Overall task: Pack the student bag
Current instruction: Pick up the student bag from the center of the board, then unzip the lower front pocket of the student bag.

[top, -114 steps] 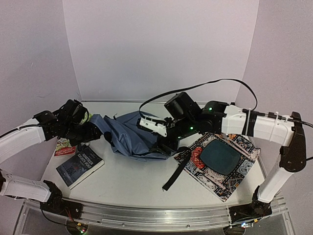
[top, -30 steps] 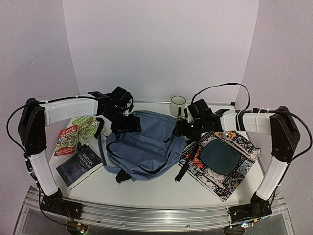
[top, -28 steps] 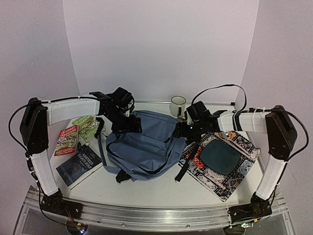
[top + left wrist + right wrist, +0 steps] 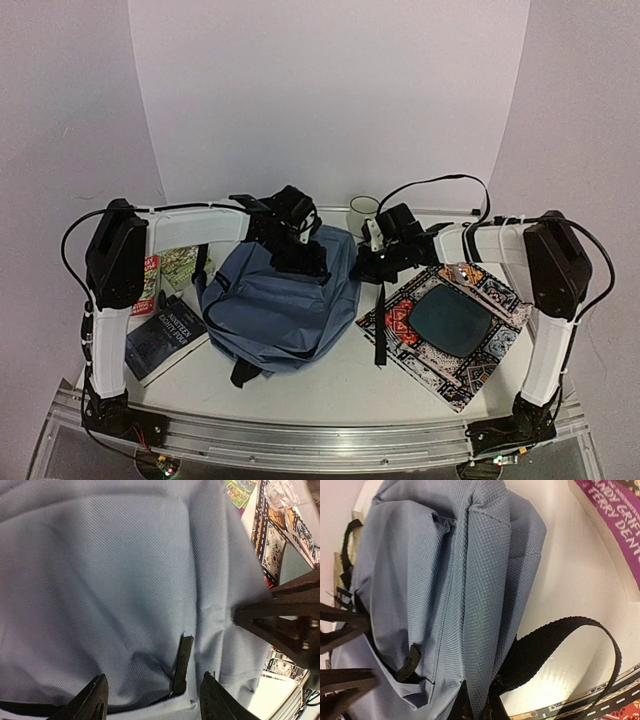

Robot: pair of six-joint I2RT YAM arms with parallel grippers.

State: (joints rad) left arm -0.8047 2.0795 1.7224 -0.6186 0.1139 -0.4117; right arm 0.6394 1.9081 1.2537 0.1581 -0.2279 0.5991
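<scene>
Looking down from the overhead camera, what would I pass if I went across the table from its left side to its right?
dark book → student bag → patterned mat. The other books, the mug and the loose black strap overlap these sideways, so they are left out.

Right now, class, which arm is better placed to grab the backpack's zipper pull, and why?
Left. The open left gripper faces the black zipper pull on the student bag; the right gripper is shut on the bag's edge, probably steadying it.
</scene>
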